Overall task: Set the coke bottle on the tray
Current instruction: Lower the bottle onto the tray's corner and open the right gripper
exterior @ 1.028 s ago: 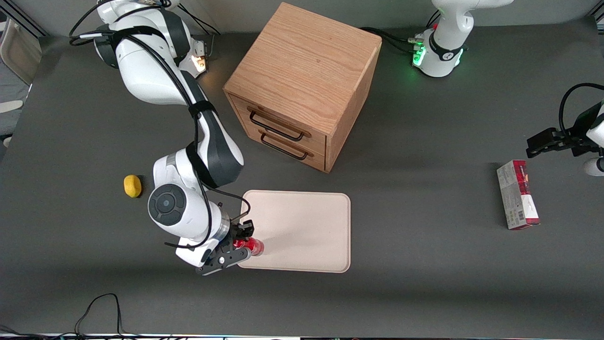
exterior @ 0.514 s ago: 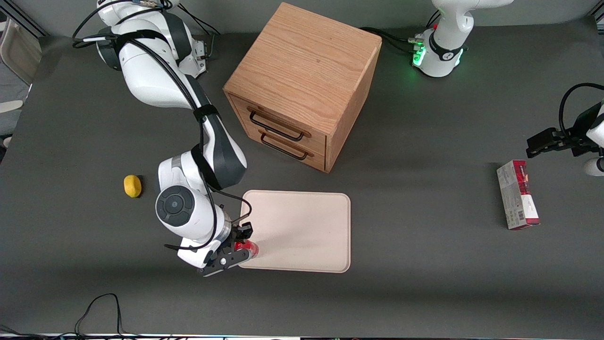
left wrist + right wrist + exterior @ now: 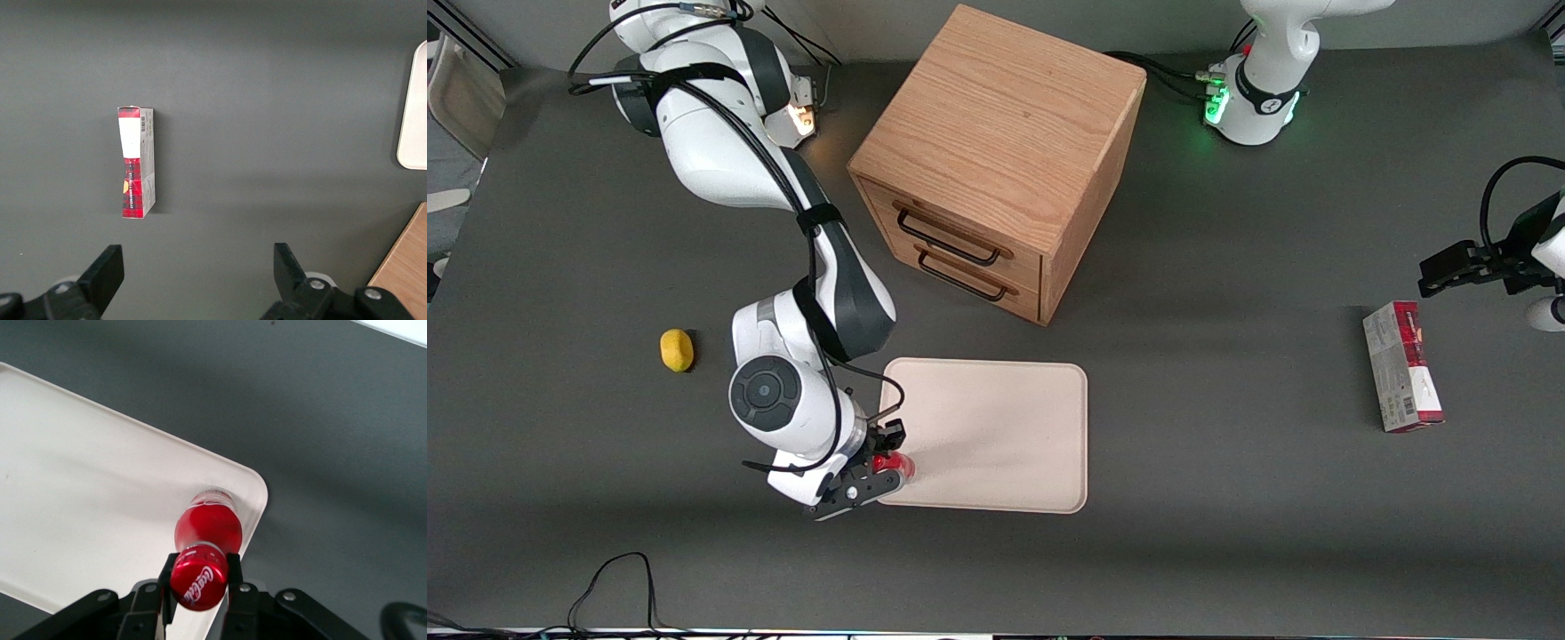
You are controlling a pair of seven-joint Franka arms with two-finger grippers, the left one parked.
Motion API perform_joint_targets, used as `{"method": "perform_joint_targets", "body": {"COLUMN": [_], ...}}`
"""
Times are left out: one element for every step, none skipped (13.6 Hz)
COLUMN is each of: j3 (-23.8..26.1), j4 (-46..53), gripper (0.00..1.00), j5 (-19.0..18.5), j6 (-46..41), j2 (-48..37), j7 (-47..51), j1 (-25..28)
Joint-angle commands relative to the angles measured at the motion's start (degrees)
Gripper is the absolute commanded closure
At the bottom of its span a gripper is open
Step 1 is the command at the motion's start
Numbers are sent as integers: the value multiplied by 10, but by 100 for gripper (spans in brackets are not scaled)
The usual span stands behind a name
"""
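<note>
The coke bottle (image 3: 893, 462) (image 3: 207, 530) is red with white script on its cap and stands upright over the tray's corner nearest the working arm and the front camera. My right gripper (image 3: 882, 463) (image 3: 199, 579) is shut on the bottle's cap from above, one finger (image 3: 167, 585) on each side. The tray (image 3: 996, 436) (image 3: 80, 487) is a large pale cream rectangle with a low rim, bare apart from the bottle. Whether the bottle's clear base touches the tray surface I cannot tell.
A wooden two-drawer cabinet (image 3: 996, 160) stands farther from the front camera than the tray. A yellow lemon (image 3: 677, 349) lies toward the working arm's end of the table. A red-and-white carton (image 3: 1402, 364) (image 3: 137, 162) lies toward the parked arm's end.
The working arm's wrist has shifted slightly toward the tray. The bottle in the gripper now shows shorter from above, more upright over the tray corner.
</note>
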Motion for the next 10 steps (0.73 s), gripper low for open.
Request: {"method": "perform_joint_targets", "body": {"j3": [-1,-1,0,-1,0,-1,-1,-1,-1,-1], "j4": [9,9,9,9,8,6,6,6,5,5], "gripper": [100,100,100,100,100,100,100,100,91,12], "j5": [-10,-10,-10,-10,-10,-10,-10,-10,-12,-13], "j6": [6,6,6,6,7,6,7,6,7,7], "j2": [6,6,6,6,6,6,6,6,6,6], "j7": [17,17,16,16,16,15,15,16,16,15], "j1": [7,7,7,8,7,7,7,8,8,8]}}
